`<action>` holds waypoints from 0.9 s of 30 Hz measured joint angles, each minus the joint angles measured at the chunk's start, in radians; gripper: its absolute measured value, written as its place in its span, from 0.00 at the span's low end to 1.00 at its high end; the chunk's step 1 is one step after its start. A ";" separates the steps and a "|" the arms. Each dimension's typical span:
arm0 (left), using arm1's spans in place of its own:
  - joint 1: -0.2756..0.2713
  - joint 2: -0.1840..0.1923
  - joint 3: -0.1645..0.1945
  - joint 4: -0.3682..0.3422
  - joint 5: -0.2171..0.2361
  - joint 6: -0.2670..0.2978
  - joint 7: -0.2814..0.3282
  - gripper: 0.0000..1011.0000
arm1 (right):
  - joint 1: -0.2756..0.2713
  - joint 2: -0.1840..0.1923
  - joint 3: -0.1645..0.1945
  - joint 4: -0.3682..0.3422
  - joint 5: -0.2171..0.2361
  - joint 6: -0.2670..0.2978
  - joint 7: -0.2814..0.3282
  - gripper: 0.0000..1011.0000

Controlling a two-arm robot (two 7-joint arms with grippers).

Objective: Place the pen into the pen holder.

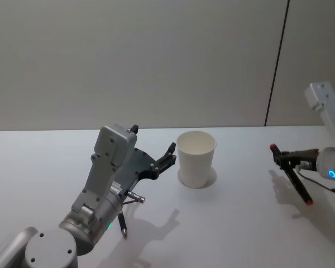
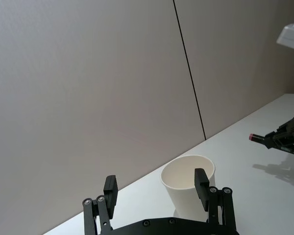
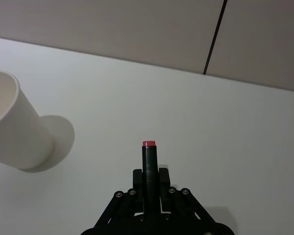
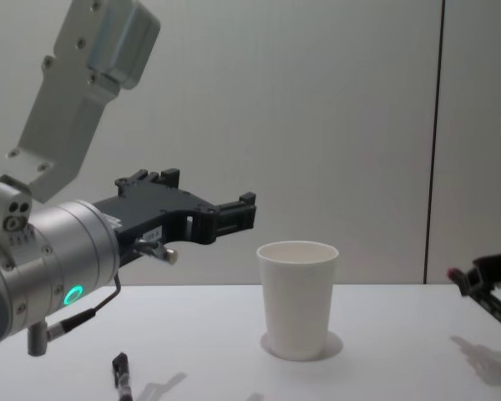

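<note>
The right gripper hangs low over the right side of the white table, its jaws closed tight on the pen, a dark stick with a red tip at each end. The pen slants in the grip, one red end raised and pointing toward the middle of the table, the other end down close to the tabletop nearer the robot. The right wrist view shows the pen's upper stretch standing out from between the two fingers. The pen holder, a plain white paper cup, stands upright near the middle of the table, well apart from the held pen and to its left. The left gripper is in the air just beside the cup on its left, apart from it; the chest view puts its fingertips a little above the rim. Its jaws stand wide open and hold nothing, and the left wrist view shows the cup beyond the spread fingers. A second pen, dark, lies on the table near the left arm, close to the robot.
</note>
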 joint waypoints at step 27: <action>0.000 0.000 0.000 0.000 0.000 0.000 0.000 0.99 | -0.129 0.027 0.009 -0.152 0.036 -0.418 -0.024 0.18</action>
